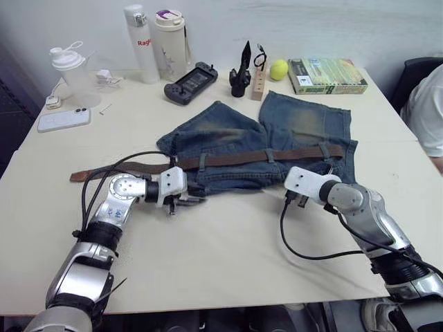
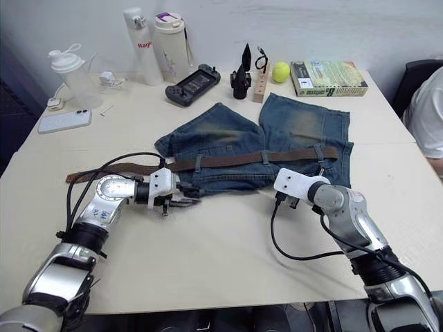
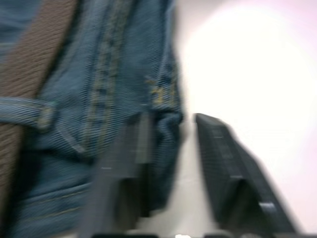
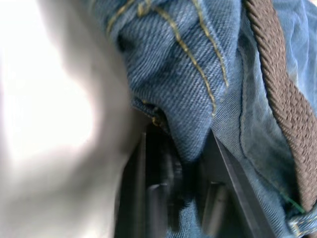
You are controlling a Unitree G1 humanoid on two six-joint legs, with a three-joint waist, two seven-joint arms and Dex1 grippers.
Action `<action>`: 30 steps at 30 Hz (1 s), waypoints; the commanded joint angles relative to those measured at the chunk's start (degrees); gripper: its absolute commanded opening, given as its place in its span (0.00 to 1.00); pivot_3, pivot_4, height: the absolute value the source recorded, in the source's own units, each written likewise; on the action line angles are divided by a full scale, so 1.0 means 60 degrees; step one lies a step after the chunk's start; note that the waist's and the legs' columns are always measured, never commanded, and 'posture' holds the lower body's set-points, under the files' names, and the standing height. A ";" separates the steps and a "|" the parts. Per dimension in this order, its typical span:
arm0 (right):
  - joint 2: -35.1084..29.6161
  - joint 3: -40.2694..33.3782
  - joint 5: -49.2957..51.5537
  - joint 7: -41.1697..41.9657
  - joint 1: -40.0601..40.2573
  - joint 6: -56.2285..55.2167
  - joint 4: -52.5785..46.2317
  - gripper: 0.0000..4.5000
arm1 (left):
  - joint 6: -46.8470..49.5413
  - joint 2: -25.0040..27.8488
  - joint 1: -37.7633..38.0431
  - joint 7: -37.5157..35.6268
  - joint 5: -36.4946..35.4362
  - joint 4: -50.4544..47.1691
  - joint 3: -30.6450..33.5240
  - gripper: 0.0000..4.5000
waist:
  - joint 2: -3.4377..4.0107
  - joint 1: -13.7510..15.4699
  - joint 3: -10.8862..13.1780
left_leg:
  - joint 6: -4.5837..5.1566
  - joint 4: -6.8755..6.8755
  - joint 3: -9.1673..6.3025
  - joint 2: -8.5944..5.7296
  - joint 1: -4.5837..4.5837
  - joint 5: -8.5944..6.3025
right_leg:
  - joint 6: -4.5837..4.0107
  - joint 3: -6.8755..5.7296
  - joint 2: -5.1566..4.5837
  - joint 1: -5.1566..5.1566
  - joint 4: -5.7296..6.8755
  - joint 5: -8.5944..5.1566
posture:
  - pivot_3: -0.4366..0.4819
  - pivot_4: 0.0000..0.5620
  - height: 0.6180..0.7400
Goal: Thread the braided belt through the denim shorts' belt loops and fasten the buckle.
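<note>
Denim shorts lie flat on the pale tabletop, waistband edge toward the robot, legs pointing away. The braided belt runs along the waistband through several belt loops, and its long free end trails out past the shorts' left side, just behind the left gripper's arm. The buckle cannot be made out.

The left gripper sits at the near left corner of the waistband. In the left wrist view its two black fingers stand apart, with the denim hem hanging in the gap between them against one finger; a belt loop and the brown belt cross the cloth just beyond that finger. The cloth is not pinched, since the far finger stands free of it.

The right gripper rests at the near right corner of the waistband. In the right wrist view a fold of denim with tan stitching drops down between its fingers, which close in on the cloth from both sides, pinching it. The woven belt runs along the waistband just beyond that fold.

Well beyond both grippers, at the far edge of the tabletop, stand two tall bottles, a clear shaker, a phone, a game controller, a tennis ball and a book. A person's sleeve shows off to the right gripper's far side.
</note>
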 commanded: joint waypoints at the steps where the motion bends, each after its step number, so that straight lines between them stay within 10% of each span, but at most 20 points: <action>1: -0.0268 -0.0850 0.1257 0.1222 0.0581 0.1205 -0.1378 0.57 | 0.2243 0.0795 0.0432 -0.0893 -0.1217 -0.2038 0.0577 0.75 | 0.0003 -0.0056 0.0002 | 0.0000 0.0000 -0.0009 0.0009 -0.0015 0.0000 | 0.0000 0.0003 0.0001 -0.0006 -0.0009 0.0000 | 0.48 0.27 0.87; 6: -0.0568 -0.2625 0.3007 0.1977 -0.0673 0.3482 -0.1832 0.99 | 0.4368 0.1239 -0.0336 -0.0789 -0.2383 -0.2144 0.1775 0.87 | 0.0045 -0.0196 0.0036 | 0.0010 0.0014 -0.0014 0.0010 -0.0066 0.0009 | -0.0003 -0.0002 0.0009 -0.0047 0.0001 0.0002 | 0.48 0.27 0.87; 22: 0.0398 -0.1250 0.1984 -0.0293 -0.5602 0.1224 0.8051 0.99 | 0.3703 -0.0719 -0.3636 -0.0020 -0.0467 0.3776 0.1490 0.87 | 0.0039 -0.0235 0.0048 | 0.0040 0.0002 0.0027 -0.0027 -0.0175 0.0057 | 0.0011 -0.0022 0.0010 -0.0180 0.0040 0.0007 | 0.48 0.27 0.87; 30: 0.0387 -0.0823 0.2025 0.0656 -0.5566 0.1325 0.8507 0.99 | 0.3159 -0.0941 -0.4466 -0.0196 0.0370 0.5599 0.1209 0.87 | 0.0038 -0.0260 0.0048 | 0.0038 0.0003 0.0024 -0.0026 -0.0159 0.0066 | 0.0013 -0.0018 0.0012 -0.0170 0.0052 0.0009 | 0.48 0.27 0.87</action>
